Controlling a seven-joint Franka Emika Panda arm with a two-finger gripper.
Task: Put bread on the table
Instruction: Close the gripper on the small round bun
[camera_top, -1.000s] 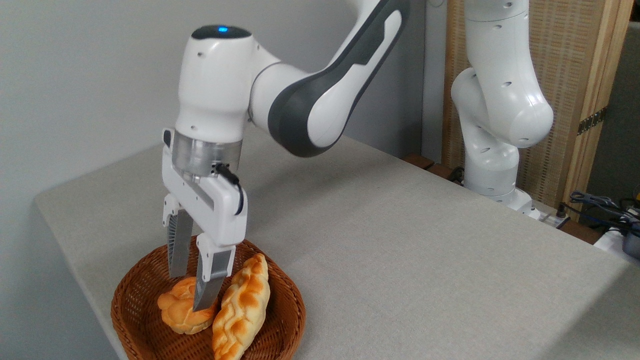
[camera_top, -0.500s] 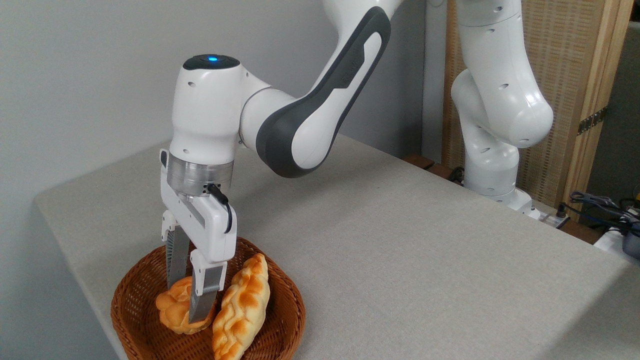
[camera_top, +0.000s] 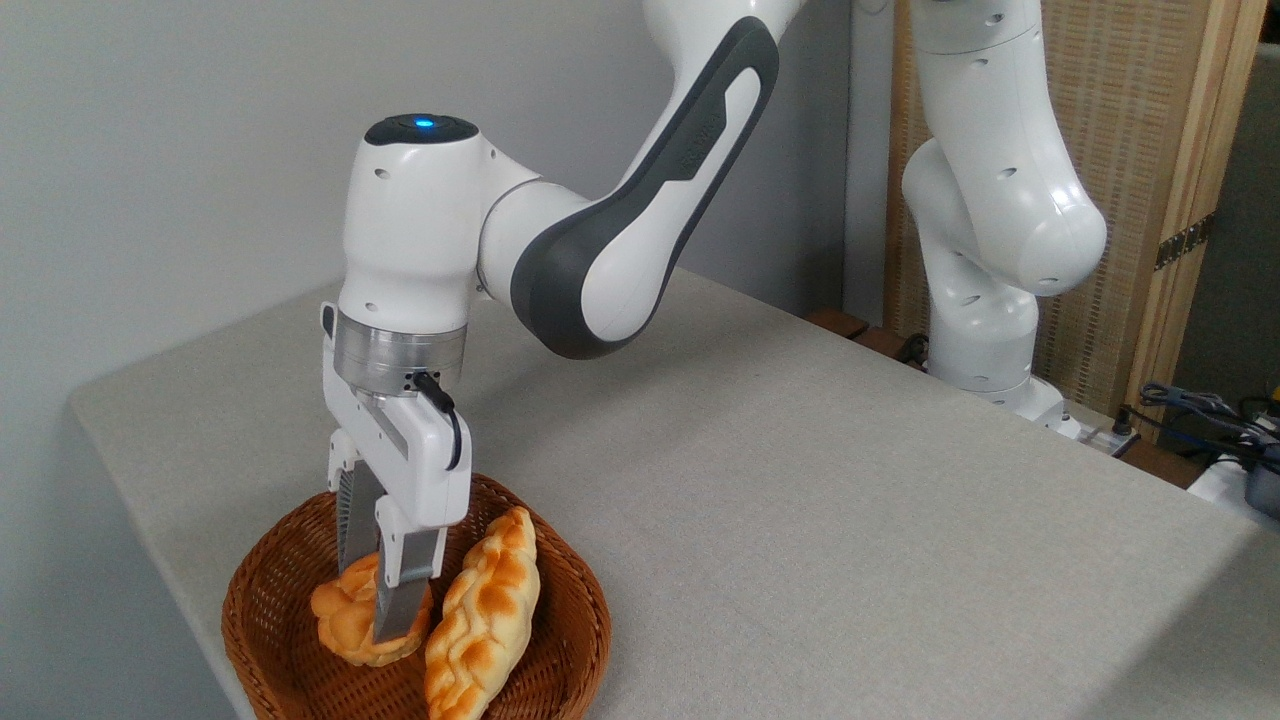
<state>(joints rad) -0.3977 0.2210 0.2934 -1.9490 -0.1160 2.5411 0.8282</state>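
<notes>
Gripper (camera_top: 375, 605) points straight down into the basket (camera_top: 560, 640) at the lower left of the frame, its two fingers open around the bun (camera_top: 345, 620): one finger is at its near face, the other goes down behind it. The bun sits inside the basket, on its left side, touching the long braided loaf (camera_top: 480, 625) to its right. It is not yet out on the table (camera_top: 800, 500). The bun looks light and somewhat soft, with a lumpy top that offers uneven faces, so a hold across its middle seems safest; too hard a squeeze might dent it. Lifting could nudge the loaf, since the two are pressed together.
</notes>
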